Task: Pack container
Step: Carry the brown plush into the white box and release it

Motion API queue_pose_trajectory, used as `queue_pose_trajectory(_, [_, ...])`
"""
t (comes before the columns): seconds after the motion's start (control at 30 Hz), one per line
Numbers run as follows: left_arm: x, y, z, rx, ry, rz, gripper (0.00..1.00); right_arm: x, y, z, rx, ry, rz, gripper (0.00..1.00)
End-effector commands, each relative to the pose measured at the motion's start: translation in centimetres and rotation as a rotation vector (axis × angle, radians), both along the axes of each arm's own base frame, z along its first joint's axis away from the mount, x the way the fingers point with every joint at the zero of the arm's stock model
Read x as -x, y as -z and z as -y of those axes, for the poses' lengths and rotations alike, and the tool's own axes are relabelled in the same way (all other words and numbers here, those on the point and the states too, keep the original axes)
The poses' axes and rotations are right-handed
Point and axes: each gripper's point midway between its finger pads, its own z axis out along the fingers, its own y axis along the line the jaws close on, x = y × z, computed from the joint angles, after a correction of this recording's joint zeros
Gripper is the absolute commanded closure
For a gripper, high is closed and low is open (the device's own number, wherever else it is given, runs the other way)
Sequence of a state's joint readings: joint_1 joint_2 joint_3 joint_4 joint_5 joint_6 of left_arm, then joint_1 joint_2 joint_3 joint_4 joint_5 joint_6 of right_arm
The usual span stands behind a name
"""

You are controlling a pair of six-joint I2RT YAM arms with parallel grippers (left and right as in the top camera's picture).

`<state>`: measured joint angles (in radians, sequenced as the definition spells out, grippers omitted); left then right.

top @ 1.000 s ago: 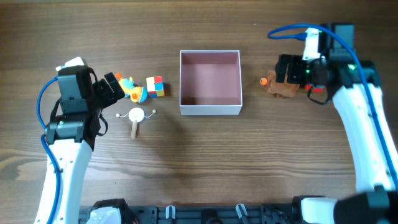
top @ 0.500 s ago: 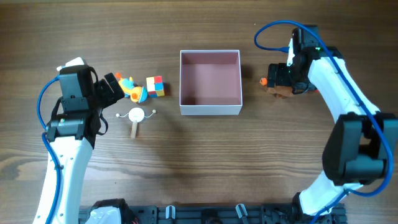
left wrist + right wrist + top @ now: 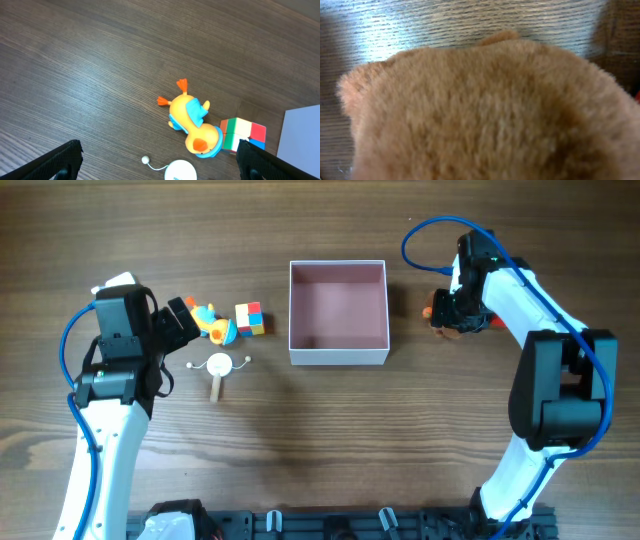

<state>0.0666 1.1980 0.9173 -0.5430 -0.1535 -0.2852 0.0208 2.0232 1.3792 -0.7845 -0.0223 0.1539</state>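
Wooden table (image 3: 320,450) — container (image 3: 338,357), duck (image 3: 212,323), cube (image 3: 250,318), seemingly a plush (image 3: 447,328).

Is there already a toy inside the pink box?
No, the box shows only its bare pink floor; the duck and the cube lie outside it, to its left.

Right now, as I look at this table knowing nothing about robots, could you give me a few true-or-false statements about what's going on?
1. The container has nothing inside. True.
2. The duck toy sits in the container. False: it lies on the table left of the container, beside the coloured cube.
3. The right end effector is down at the brown plush toy. True.
4. The left end effector grips the duck toy. False: it is open and holds nothing.
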Motion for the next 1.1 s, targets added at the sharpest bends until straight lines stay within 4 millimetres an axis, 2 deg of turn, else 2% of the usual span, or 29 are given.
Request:
queue_pose_trajectory(0.0, [-0.3, -0.7, -0.3, -0.026, 0.004, 0.01, 0.0, -0.5, -1.6, 0.6, 0.025, 0.038, 0.037, 0.59])
queue_pose_trajectory(0.07, [-0.3, -0.7, -0.3, -0.026, 0.004, 0.01, 0.0, -0.9, -3.6, 0.5, 0.026, 0.037, 0.085, 0.67])
queue_pose_trajectory(0.23, [-0.3, -0.7, -0.3, -0.026, 0.004, 0.01, 0.0, -1.2, -11.3, -0.6, 0.013, 0.013, 0.273, 0.86])
queue_pose_trajectory(0.3, [-0.3, -0.7, -0.3, -0.026, 0.004, 0.01, 0.0, -0.6, -15.3, -1.9, 0.001, -0.018, 0.37, 0.94])
queue_pose_trajectory(0.4, [-0.3, -0.7, -0.3, -0.026, 0.004, 0.01, 0.0, 0.9, -20.1, -4.8, -0.031, -0.085, 0.483, 0.96])
queue_pose_trajectory(0.53, [-0.3, -0.7, -0.3, -0.026, 0.004, 0.01, 0.0, 3.0, -23.3, -9.3, -0.094, -0.159, 0.558, 0.96])
queue_pose_trajectory(0.7, [-0.3, -0.7, -0.3, -0.026, 0.004, 0.01, 0.0, 4.7, -23.6, -15.4, -0.191, -0.215, 0.559, 0.96])
queue_pose_trajectory(0.77, [-0.3, -0.7, -0.3, -0.026, 0.004, 0.01, 0.0, 4.8, -23.2, -17.9, -0.23, -0.227, 0.558, 0.95])
queue_pose_trajectory(0.83, [-0.3, -0.7, -0.3, -0.026, 0.004, 0.01, 0.0, 4.3, -22.8, -19.5, -0.25, -0.238, 0.564, 0.95])
queue_pose_trajectory(0.97, [-0.3, -0.7, -0.3, -0.026, 0.004, 0.01, 0.0, 2.8, -20.1, -22.1, -0.275, -0.225, 0.539, 0.92])
queue_pose_trajectory(1.07, [-0.3, -0.7, -0.3, -0.026, 0.004, 0.01, 0.0, 1.8, -16.8, -23.5, -0.262, -0.241, 0.488, 0.91])
